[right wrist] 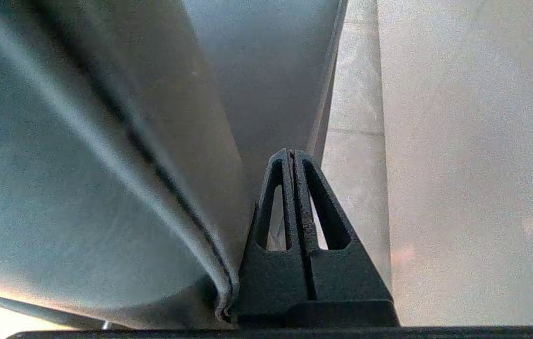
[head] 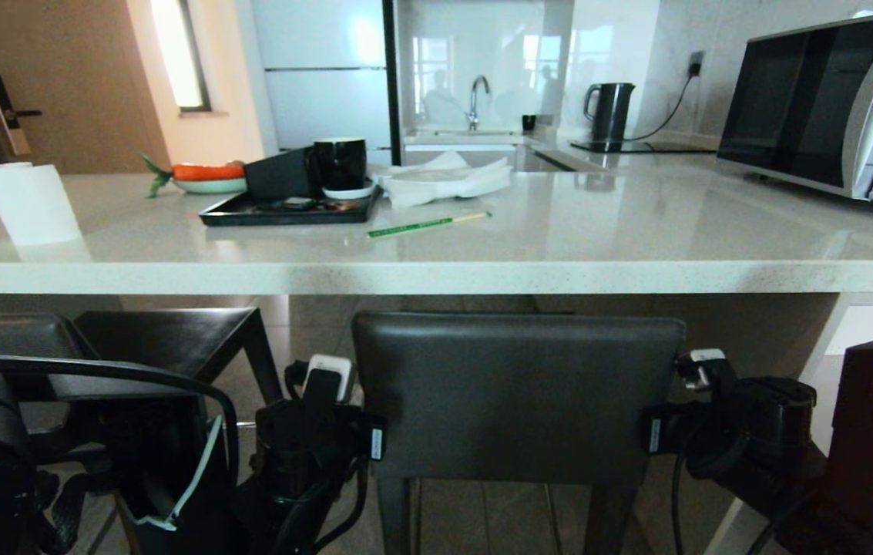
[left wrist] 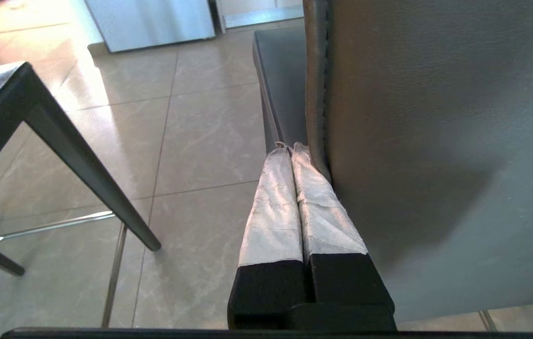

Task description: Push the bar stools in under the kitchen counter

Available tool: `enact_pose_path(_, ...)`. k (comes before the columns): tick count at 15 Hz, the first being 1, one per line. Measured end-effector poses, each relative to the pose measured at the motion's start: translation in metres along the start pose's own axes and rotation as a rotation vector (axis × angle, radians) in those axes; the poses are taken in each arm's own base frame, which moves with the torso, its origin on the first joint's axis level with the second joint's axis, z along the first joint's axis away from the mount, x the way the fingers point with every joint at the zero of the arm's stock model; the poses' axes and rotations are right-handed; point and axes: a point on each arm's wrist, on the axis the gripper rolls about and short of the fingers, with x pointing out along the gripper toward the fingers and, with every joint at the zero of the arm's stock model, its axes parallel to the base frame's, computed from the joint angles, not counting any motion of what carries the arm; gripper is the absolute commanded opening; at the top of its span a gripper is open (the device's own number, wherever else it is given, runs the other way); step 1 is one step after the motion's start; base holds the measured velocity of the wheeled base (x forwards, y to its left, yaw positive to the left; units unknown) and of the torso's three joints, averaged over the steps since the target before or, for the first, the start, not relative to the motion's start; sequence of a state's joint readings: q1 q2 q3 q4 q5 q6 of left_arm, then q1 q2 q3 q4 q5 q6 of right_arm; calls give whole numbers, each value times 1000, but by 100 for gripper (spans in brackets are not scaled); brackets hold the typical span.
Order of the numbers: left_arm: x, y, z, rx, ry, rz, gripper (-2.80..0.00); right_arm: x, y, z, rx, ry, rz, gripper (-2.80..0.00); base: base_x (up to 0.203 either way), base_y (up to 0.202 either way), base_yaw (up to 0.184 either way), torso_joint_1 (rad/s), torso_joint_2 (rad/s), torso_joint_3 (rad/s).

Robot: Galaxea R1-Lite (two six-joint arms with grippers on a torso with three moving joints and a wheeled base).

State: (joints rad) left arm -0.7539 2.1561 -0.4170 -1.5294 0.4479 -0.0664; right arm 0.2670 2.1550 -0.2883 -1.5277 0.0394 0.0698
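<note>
Right up close at 6 o'clock, one stool [head: 517, 397] stands with its grey backrest facing the robot, just short of the counter [head: 436, 276] edge above it. Both grippers sit against that backrest, one per side. At about 8 o'clock the left gripper [left wrist: 290, 149] has its white-wrapped fingers [left wrist: 273, 207] pressed together with nothing between them, lying flat along the backrest's left edge. Over at 4 o'clock the right gripper [right wrist: 290, 153] is the same deal: black fingers closed tight on nothing, tucked against the backrest's right edge. So it's holding zero stuff, just braced on the stool from both sides.

Off at 9 o'clock the second stool [head: 166, 339] stands beside the first, seat partly under the counter, with its thin metal footrest [left wrist: 54, 221] showing over the tiled floor [left wrist: 200, 141].

Further out, on top of the counter: a white roll [head: 29, 202] at 10 o'clock, a black tray [head: 290, 210] with a black mug [head: 340, 162] around 11, a green-wrapped chopstick [head: 428, 224] at 12, and a microwave [head: 829, 104] at 2. Way at the back sit a tap [head: 477, 100] and a black kettle [head: 610, 112].
</note>
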Motion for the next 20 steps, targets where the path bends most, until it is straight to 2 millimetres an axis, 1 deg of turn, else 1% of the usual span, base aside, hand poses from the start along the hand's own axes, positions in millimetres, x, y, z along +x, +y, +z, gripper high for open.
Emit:
enact_pose_path(2, -7, -2, -2, 9, 13, -4, -280, -7, 0, 1, 6, 7, -12, -280, 0, 0, 0, 0, 0, 0)
enact_pose_path(4, -14, -3, 0, 12, 14, 1, -280, -13, -1, 6, 24, -3, -34, -280, 0, 0, 0, 0, 0, 0)
enact_pose_path(6, -18, 1, 6, 6, 6, 3, -280, -17, -8, 12, 57, -30, -78, -280, 0, 0, 0, 0, 0, 0)
enact_pose_path(8, -16, 13, 9, -3, 1, 29, -280, -19, -17, 20, 71, -83, -103, -280, 0, 0, 0, 0, 0, 0)
enact_pose_path(12, -11, 47, 13, -27, 1, 152, -280, -29, -36, 25, 96, -104, -174, -280, 0, 0, 0, 0, 0, 0)
enact_pose_path(13, -13, 54, 14, -31, 3, 173, -280, -34, -40, 25, 102, -102, -189, -280, 0, 0, 0, 0, 0, 0)
enact_pose_path(15, -25, 65, 14, -34, 20, 179, -280, -48, -43, 20, 124, -76, -206, -280, 0, 0, 0, 0, 0, 0)
enact_pose_path(20, -70, 78, 23, -34, 16, 175, -280, -88, -37, 21, 162, -84, -204, -280, 0, 0, 0, 0, 0, 0)
